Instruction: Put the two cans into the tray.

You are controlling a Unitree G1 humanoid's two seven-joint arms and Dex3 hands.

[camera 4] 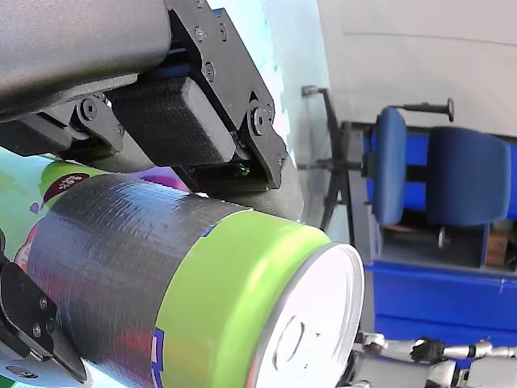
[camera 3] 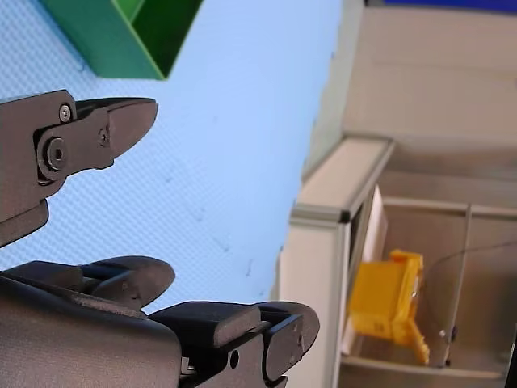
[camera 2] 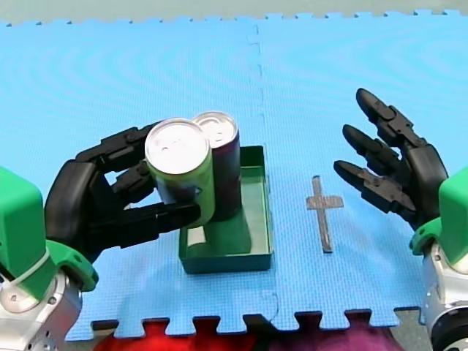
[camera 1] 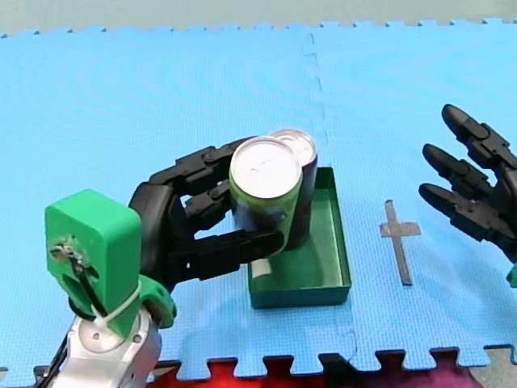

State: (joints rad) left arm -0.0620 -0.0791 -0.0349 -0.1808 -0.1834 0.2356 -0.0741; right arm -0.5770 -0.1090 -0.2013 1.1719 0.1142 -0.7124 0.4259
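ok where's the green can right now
In the head views the left hand holds the green can at the tray's left edge, beside the dark can; the right hand is open, far right.

Left hand and right hand showing black jointed fingers
Left of the tray, a white zip tie is circling the green wrist housing.

No readable text or numbers, label markings on the green can illegible
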